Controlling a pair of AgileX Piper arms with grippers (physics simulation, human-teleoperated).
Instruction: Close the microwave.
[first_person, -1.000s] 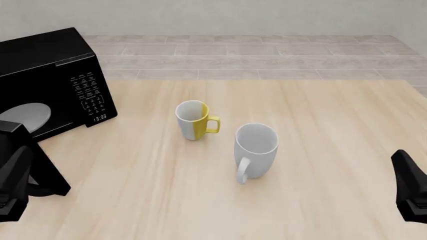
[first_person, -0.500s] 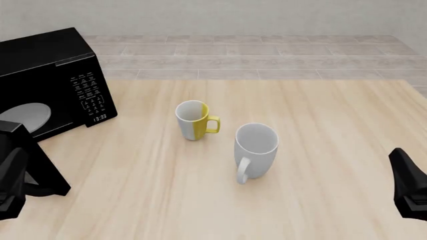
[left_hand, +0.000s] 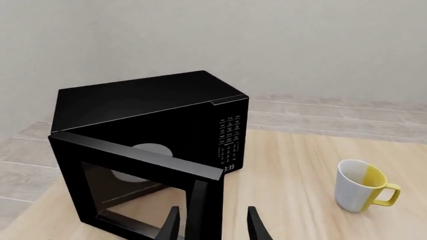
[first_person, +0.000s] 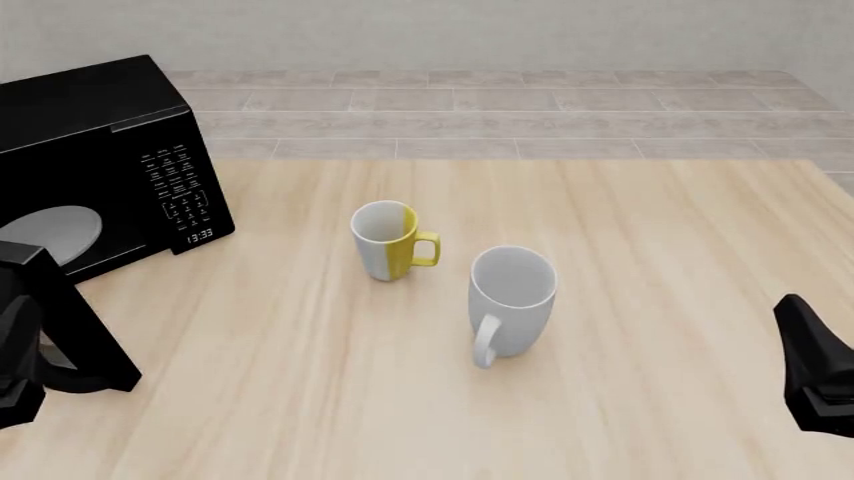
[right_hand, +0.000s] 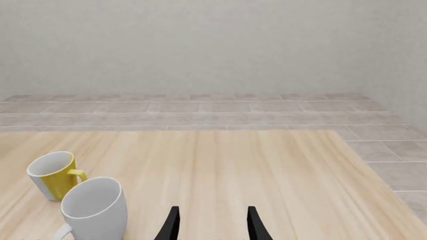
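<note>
1 big glossy black microwave (first_person: 100, 160) sits at the 10 o'clock corner of the wooden table (first_person: 641, 230), with its hinged door (left_hand: 137, 187) swung out towards me. I judge the box heavy and stiff enough to stay put under a push, while the door should swing lightly on its hinge. The gloss looks slippery, so I would not pinch it. I would press flat on the outer face near the free edge, far from the hinge, where the push turns it most easily.

2 mugs stand clear of that swing: a white mug (first_person: 510, 303) near table centre and a yellow-and-white mug (first_person: 390, 240) just beside it towards 10 o'clock.

My left gripper (left_hand: 212, 227) has its fingers parted, and the door's free edge stands between them in the wrist view. I cannot tell whether either finger touches it; nothing is clamped. My right gripper (right_hand: 212, 225), at 4 o'clock, is parted too, holds nothing and points over bare wood, well apart from the microwave.
</note>
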